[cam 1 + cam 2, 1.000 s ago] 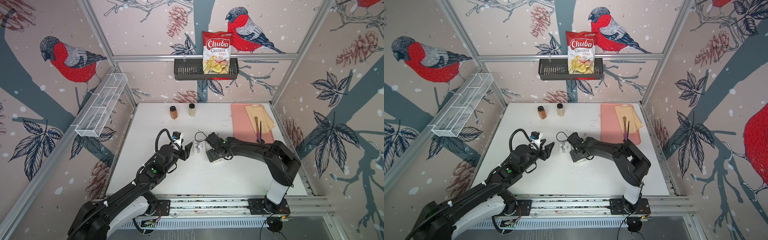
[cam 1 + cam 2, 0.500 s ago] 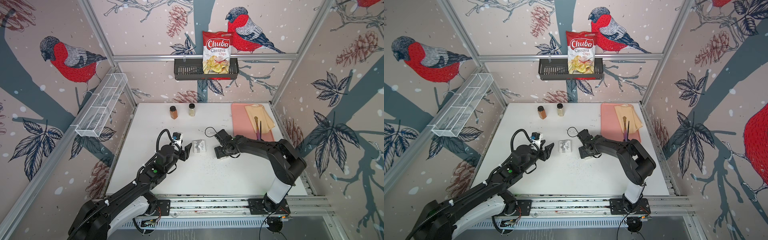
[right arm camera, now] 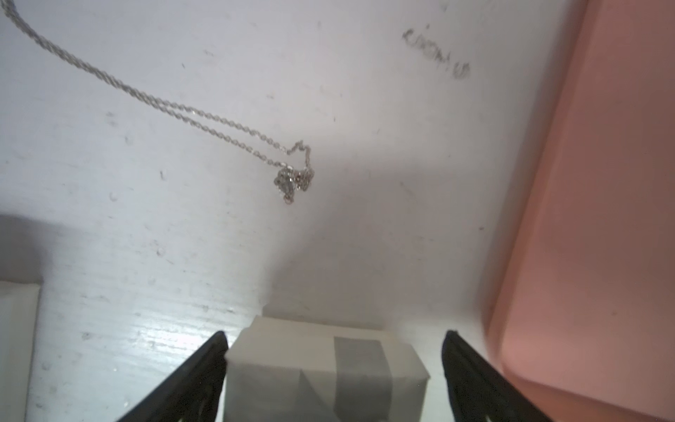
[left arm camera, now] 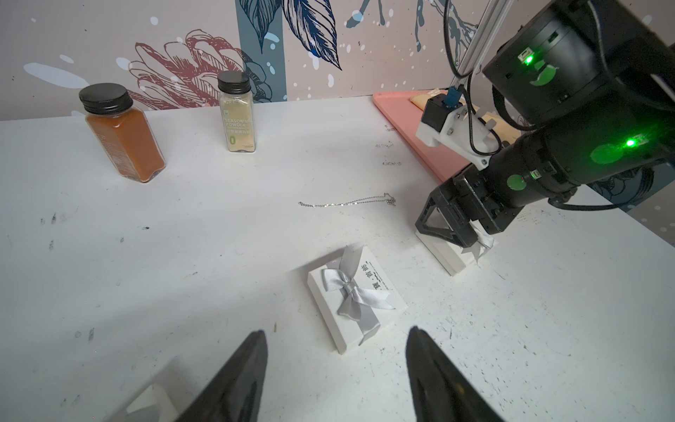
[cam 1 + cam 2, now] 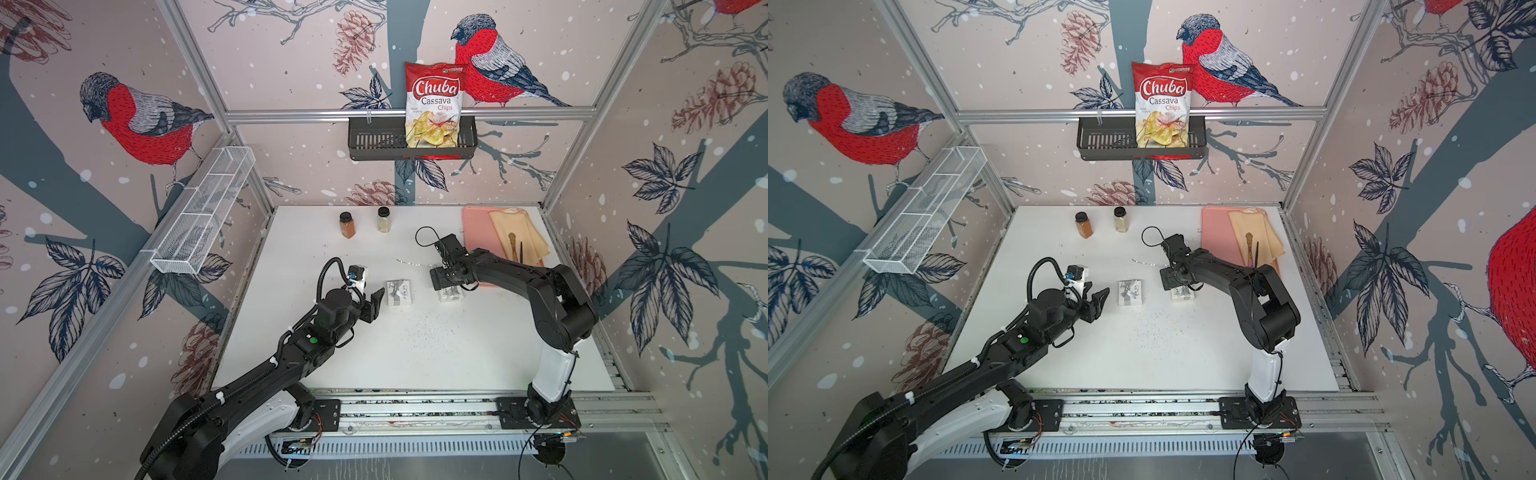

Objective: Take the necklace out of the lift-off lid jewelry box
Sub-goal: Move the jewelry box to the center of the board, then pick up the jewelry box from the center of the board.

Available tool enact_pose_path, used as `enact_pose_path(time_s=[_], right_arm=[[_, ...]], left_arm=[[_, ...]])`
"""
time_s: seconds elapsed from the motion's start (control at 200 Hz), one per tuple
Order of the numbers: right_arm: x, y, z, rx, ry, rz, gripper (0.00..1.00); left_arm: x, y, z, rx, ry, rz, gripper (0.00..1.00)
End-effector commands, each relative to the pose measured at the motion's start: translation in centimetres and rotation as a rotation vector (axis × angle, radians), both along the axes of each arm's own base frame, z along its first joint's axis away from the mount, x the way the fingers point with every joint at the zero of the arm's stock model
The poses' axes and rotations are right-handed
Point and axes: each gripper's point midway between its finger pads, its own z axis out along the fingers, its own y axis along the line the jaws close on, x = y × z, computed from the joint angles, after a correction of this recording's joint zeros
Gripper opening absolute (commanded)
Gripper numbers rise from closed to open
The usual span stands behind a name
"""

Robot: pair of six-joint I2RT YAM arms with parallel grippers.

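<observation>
Now then, a big shift on the right: the right end effector [image 3: 336, 334] has swung away from the bow-topped box [image 4: 356, 299] at mid-frame and come over toward the pink board [image 3: 602, 182]. A second white box part [image 3: 321, 365], banded in grey ribbon, now sits on the desk [image 5: 415, 357] beneath it. The jaws stand wide, straddling that part. One looks to touch it and there's daylight on the other side, so I'd say nothing is gripped. Which part is lid and which is base, I can't tell.

And the necklace [image 4: 347, 202]? It's stretched out on bare desk, near mid-frame in both top views, above the two box parts and clear of both. The left end effector [image 4: 336, 330] hasn't budged: partly spread, empty, just short of the bow-topped box. By my reading the necklace is out, and the job looks all but done.
</observation>
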Motion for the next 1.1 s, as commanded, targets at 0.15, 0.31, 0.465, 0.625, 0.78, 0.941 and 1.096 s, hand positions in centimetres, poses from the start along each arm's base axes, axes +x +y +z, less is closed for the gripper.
enact_pose_path(time_s=[0.15,0.31,0.465,0.625,0.78,0.941,1.096], right_arm=[[-0.7,5.8,6.0,0.075,-0.118,0.019,0.92],[-2.3,11.3,5.8,0.157,-0.096,0.092,0.93],[-3.3,14.0,4.5,0.168,-0.068,0.122,0.93],[-3.9,15.0,3.7,0.178,-0.045,0.127,0.95],[-4.7,15.6,2.8,0.175,-0.020,0.133,0.95],[-5.6,15.6,1.0,0.163,0.017,0.126,0.94],[-6.1,15.7,0.0,0.156,0.031,0.123,0.92]], left_arm=[[1.5,1.5,1.3,-0.005,-0.010,0.094,0.70],[2.3,3.2,1.7,-0.027,0.007,0.149,0.70],[2.1,4.7,1.8,-0.047,-0.002,0.195,0.71],[2.0,5.3,1.2,-0.059,0.007,0.227,0.72],[2.0,5.5,0.8,-0.047,0.009,0.233,0.72],[2.0,5.5,0.7,-0.046,0.008,0.234,0.72],[2.1,5.3,0.6,-0.047,0.009,0.227,0.72]])
